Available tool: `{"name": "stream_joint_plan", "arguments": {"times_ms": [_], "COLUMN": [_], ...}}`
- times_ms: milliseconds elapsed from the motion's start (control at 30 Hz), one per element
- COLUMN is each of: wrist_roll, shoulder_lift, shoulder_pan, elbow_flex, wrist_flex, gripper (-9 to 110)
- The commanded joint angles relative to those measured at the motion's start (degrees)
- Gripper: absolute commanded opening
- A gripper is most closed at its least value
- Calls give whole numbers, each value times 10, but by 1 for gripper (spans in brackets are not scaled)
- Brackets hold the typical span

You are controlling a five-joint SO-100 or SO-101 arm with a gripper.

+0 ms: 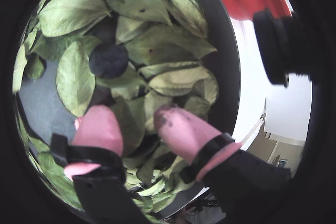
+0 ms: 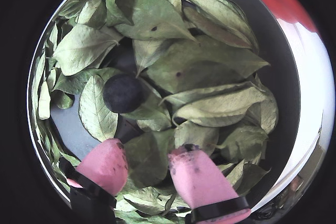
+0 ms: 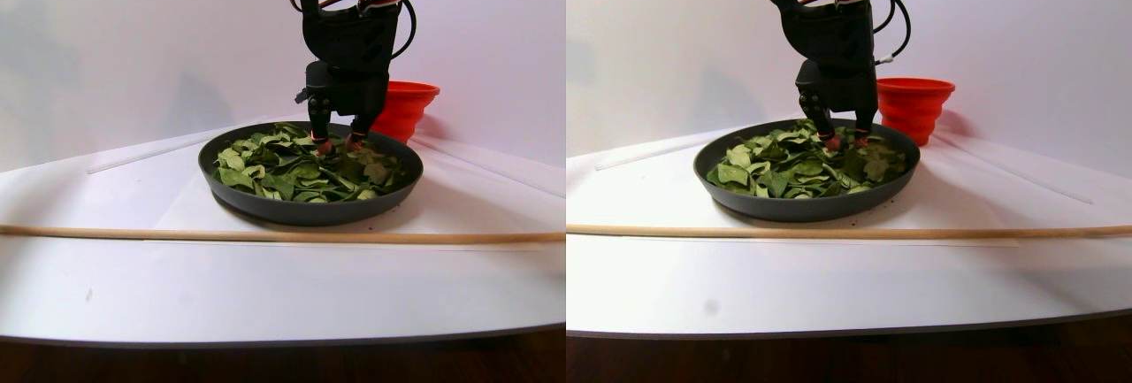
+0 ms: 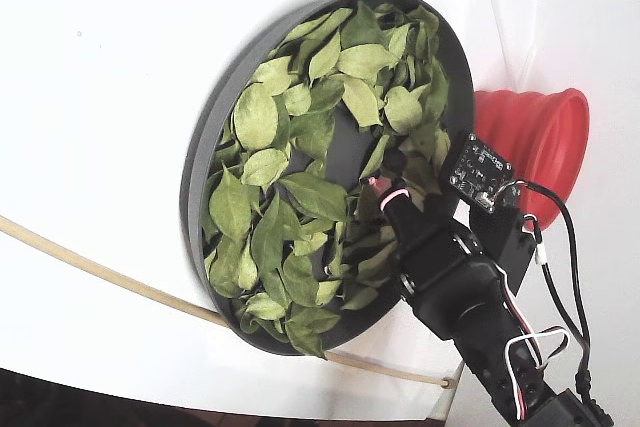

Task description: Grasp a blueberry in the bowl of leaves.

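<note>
The blueberry (image 1: 108,60) is a near-black round berry lying among the green leaves (image 1: 168,45) in the dark grey bowl (image 1: 227,61). It also shows in the other wrist view (image 2: 123,93), beyond and left of the pink fingertips. My gripper (image 1: 134,124) is open, its pink fingertips (image 2: 194,174) low over the leaves with nothing between them. The berry lies just ahead of the left fingertip (image 1: 100,127). In the stereo pair view the gripper (image 3: 334,145) hangs over the back of the bowl (image 3: 309,210). In the fixed view the gripper (image 4: 385,182) is at the bowl's right part; the berry is hidden there.
A red ribbed cup (image 4: 540,137) stands just beyond the bowl, close to the arm (image 4: 460,287); it also shows in the stereo pair view (image 3: 405,104). A thin wooden stick (image 3: 265,235) lies across the white table in front of the bowl.
</note>
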Motion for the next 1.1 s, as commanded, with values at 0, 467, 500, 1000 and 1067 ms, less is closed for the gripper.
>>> {"name": "stream_joint_plan", "arguments": {"times_ms": [0,467,500,1000,1067], "wrist_roll": [2,3,4,14,14], "shoulder_lift": [28,21,18,-4,-9], "shoulder_pan": [-3,-5,-6,-10,-10], "elbow_flex": [-36,-59,-62,-75,-77], "wrist_flex": [-10,-10,-10,-25,-29], "gripper": [15,15,15,18,18]}}
